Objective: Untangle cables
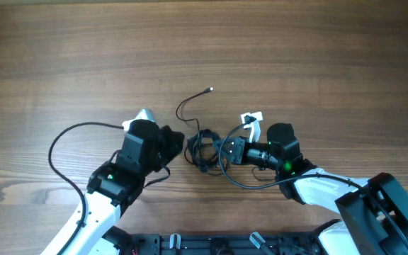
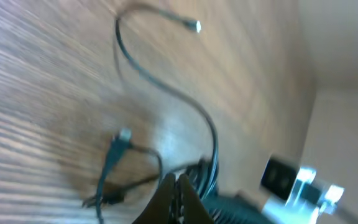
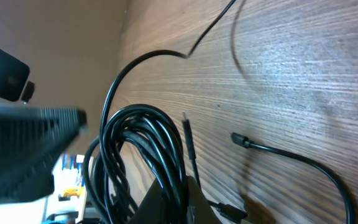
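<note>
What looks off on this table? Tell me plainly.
Nothing is spilled or broken. The only odd thing is the cables, which are bunched in a knotted clump, with one plug end trailing loose away from the clump.

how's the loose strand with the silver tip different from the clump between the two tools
The loose strand is a single cord curving out over bare wood; the clump is several loops bunched tight. The strand lies free with no tool on it; the clump sits between the left tool and right tool, only the right one seemingly shut on it. Both are thin, black and flexible.
</note>
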